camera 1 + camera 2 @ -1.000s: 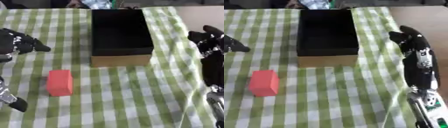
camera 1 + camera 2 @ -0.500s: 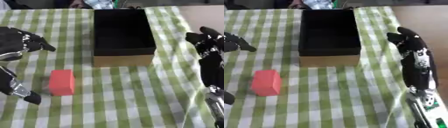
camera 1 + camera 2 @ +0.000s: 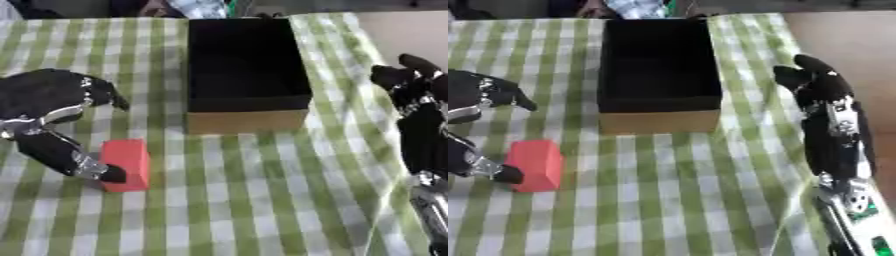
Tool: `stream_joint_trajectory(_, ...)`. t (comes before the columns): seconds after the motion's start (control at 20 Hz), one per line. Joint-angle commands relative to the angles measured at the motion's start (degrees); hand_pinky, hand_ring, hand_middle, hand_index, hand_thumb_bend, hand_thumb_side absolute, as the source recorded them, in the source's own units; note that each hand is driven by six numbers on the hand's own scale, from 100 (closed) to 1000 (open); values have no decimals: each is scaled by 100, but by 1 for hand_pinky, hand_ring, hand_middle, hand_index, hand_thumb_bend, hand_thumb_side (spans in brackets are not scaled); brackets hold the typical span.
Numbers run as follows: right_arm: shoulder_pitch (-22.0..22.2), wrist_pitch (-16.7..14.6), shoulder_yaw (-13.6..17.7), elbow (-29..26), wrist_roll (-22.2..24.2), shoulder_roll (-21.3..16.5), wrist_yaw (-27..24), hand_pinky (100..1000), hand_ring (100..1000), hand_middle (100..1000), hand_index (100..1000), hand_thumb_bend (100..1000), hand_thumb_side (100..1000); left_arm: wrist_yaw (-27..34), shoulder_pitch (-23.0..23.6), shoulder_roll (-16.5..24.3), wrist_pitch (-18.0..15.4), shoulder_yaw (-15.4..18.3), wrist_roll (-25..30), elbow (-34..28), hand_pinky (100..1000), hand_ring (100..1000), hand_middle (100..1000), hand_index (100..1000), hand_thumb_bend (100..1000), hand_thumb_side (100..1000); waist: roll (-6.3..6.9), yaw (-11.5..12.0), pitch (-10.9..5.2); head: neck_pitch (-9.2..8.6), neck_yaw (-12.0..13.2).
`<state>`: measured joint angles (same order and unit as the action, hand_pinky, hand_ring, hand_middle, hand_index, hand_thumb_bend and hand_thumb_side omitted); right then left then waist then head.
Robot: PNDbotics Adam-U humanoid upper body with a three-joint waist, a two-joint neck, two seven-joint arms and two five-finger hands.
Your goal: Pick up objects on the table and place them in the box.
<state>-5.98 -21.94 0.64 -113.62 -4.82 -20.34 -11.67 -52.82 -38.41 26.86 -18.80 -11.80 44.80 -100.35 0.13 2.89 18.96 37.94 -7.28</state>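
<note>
Beside the red block (image 3: 125, 156), left hand (image 3: 52, 102) spreads (thumb above it).

I'm seeing the left hand (image 3: 48, 100) hanging spread over the green-checked table (image 3: 262, 200), its thumb (image 3: 74, 160) hovering over the red block (image 3: 127, 164), its fingers (image 3: 105, 92) reaching above it. The black-lined box (image 3: 247, 75) is sitting open beyond. The right hand (image 3: 416, 87) is idling open, fingers up, at the right edge.
</note>
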Motion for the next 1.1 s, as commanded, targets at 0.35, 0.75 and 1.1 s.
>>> stream_joint_trajectory(0.35, -16, 16, 23, -98, 2, -33, 16, 854, 801, 588, 821, 100, 871, -451, -42, -123, -602, -17, 456, 73, 608, 666, 646, 838, 828, 1000, 84, 2, -186, 0, 0)
stream_joint_trajectory(0.75, -25, 5, 23, -98, 23, 7, 0, 854, 802, 587, 820, 100, 874, -925, 170, -235, -1048, -168, 706, 300, 610, 628, 603, 823, 812, 836, 56, -8, -167, -29, 18)
stream_joint_trajectory(1.1, -34, 2, 17, -98, 43, 32, -14, 855, 803, 586, 819, 100, 876, -1108, 211, -290, -1286, -223, 716, 474, 610, 622, 600, 814, 756, 793, 40, -18, -152, -51, 24)
